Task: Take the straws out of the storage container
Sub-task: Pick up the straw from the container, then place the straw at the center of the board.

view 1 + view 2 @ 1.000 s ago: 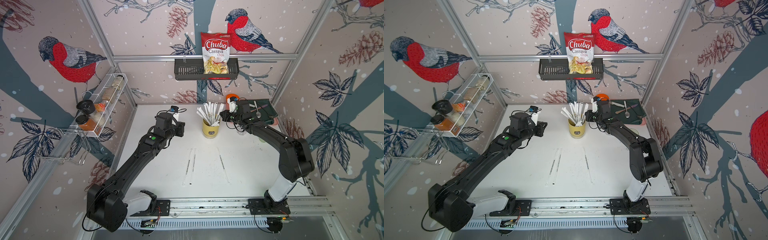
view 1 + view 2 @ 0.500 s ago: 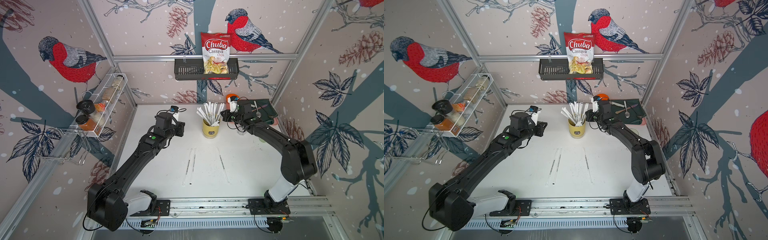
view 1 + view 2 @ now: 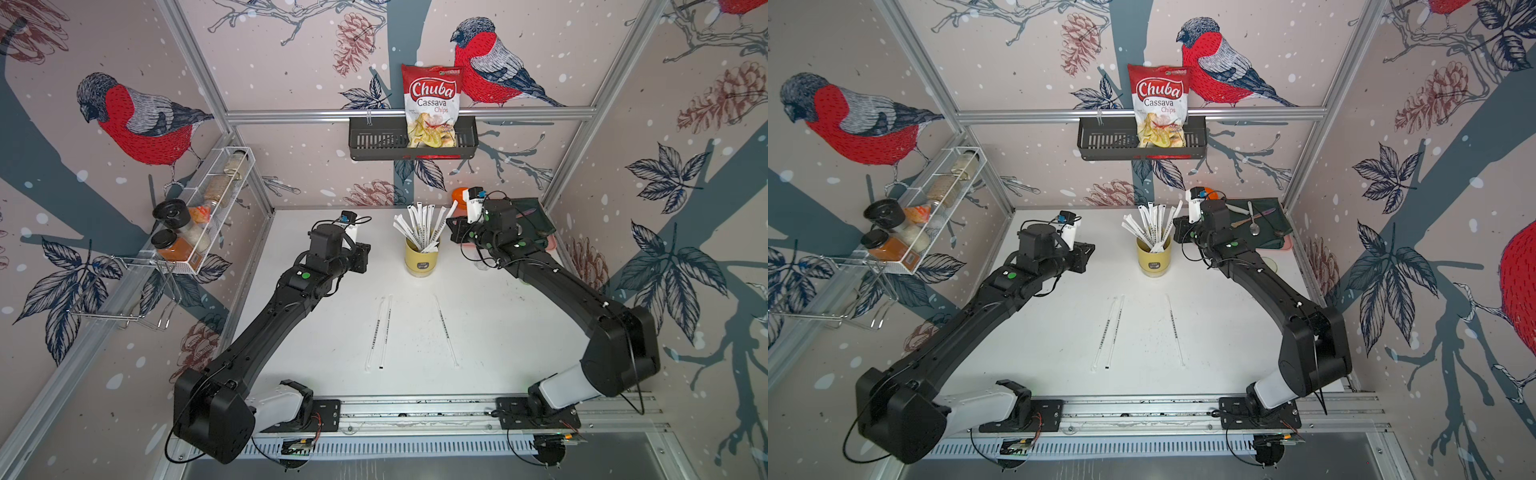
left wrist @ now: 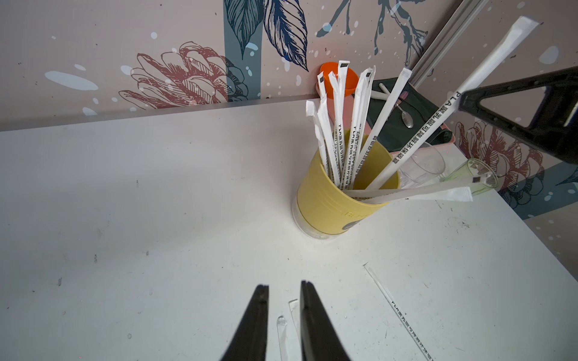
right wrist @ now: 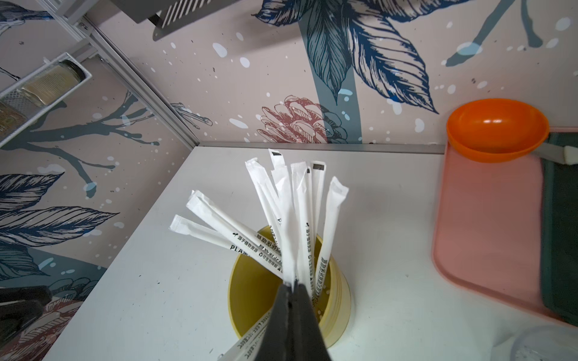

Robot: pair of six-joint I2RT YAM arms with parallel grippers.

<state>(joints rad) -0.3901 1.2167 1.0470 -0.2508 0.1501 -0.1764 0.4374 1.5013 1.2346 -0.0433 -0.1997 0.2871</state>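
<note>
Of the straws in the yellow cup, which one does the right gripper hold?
The straw clamped in the shut right gripper, set apart from the bunch in the cup; no gripper touches the others.

Both top views are looking down on the whole table (image 3: 415, 384); both wrist views are looking closely at the yellow cup (image 4: 328, 203).

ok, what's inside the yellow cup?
Wrapped straws, fanned out; the right gripper is shut on one. The bottom of the cup and the straws' lower ends are hidden.
</note>
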